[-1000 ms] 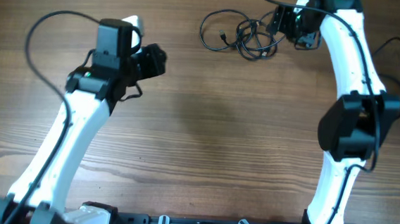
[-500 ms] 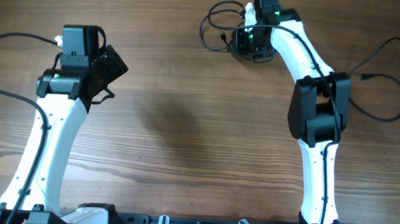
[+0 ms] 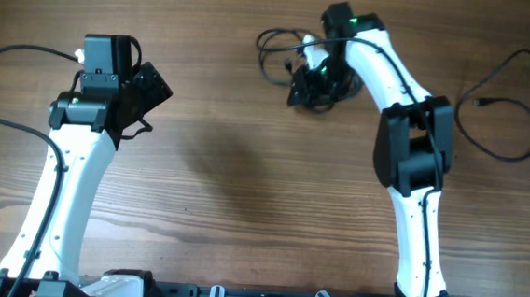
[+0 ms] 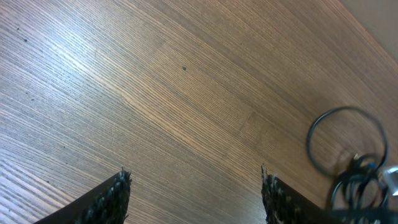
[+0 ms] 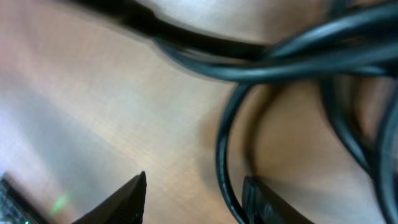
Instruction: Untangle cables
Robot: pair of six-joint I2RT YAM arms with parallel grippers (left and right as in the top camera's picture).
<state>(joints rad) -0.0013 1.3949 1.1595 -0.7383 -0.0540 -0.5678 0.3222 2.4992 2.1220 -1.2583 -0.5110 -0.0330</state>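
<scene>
Brown wood-grain worktop (image 3: 243, 194): smooth, laminate-like, mostly matt, with a faint sheen in the left wrist view. Thin black cables (image 5: 298, 62): smooth plastic-looking sheath, soft gloss, pale highlights along the curves. Left claw (image 4: 194, 186): black fingers (image 4: 106, 199) have rough, grainy matt faces. Right claw (image 5: 194, 186): dark and matt, too blurred to tell the texture. Arms: white links (image 3: 66, 191) are smooth glossy plastic; black joint housing (image 3: 416, 150) is smooth, semi-matt plastic.
</scene>
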